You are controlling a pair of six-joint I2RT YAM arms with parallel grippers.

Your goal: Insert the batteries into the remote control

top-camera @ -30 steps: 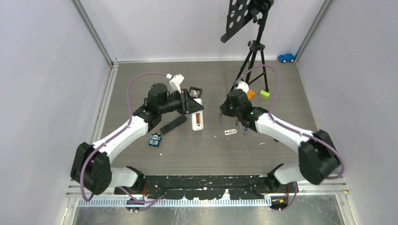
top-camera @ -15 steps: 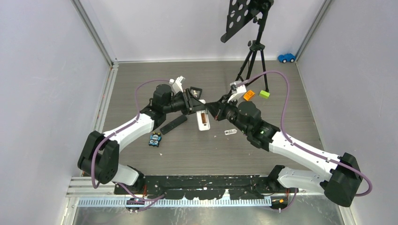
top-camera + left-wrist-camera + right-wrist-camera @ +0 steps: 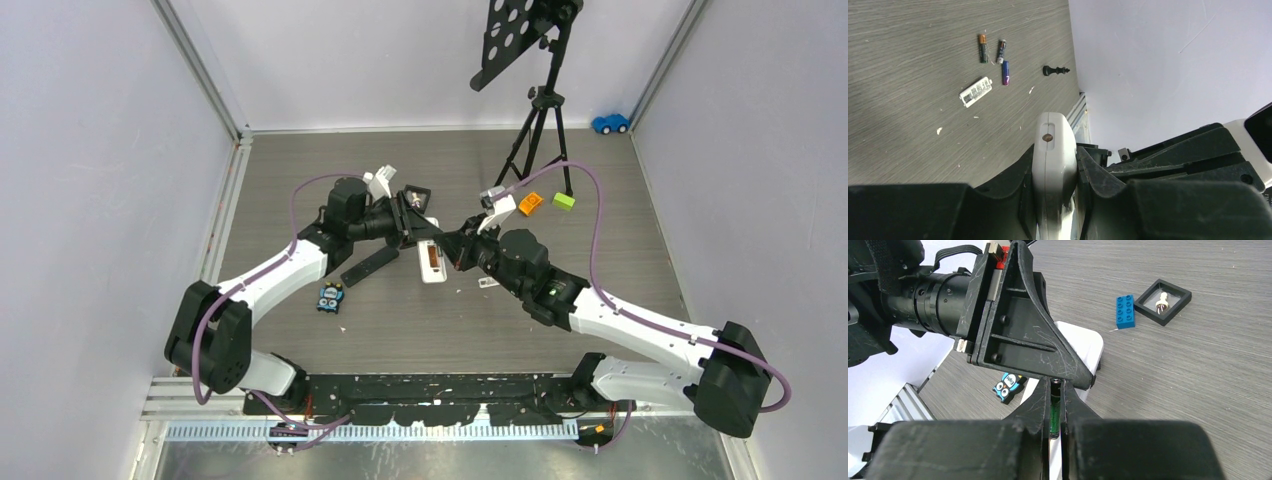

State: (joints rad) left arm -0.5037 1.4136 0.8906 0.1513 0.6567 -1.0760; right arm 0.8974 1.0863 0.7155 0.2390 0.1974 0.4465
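Note:
My left gripper is shut on the white remote control, gripping it by its sides, as the left wrist view shows. My right gripper is shut on a green battery, with its fingertips right at the remote and against my left gripper. Three more batteries lie on the table in the left wrist view: a greenish one, a dark one and a purple-blue one. My right arm hides them in the top view.
A black remote and an owl tile lie left of the white remote. A small white piece and a black pawn-like piece lie near the batteries. A blue brick, a black frame and a tripod stand farther back.
My right arm has risen and moved slightly left to the white remote, carrying the green battery. My left gripper has shifted the remote slightly right toward it.

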